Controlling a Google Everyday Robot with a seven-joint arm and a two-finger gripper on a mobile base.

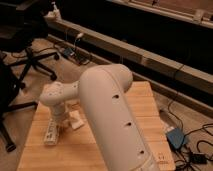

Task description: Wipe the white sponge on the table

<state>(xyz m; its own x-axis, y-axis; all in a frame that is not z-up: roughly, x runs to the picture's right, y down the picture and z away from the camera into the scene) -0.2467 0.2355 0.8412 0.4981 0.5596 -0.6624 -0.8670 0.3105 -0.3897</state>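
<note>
While bent low over the table, fills the middle of the view with a thick white arm and sets the gripper down over the left part of the pale planks. Clenched tight, tip close to the wood. Meets the white sponge at its side: small, flat on the tabletop, just to the right of the gripper as seen from the camera. Cannot tell whether pinched or merely touched.

Just on the other side of the gripper, a white labelled bottle, lying on its side and pointing toward the far edge. Beyond the far-left corner of the table, a black office chair. Off to the right, down on the floor, a small blue box among dark cables. Along the back, a long low ledge running across the view.
</note>
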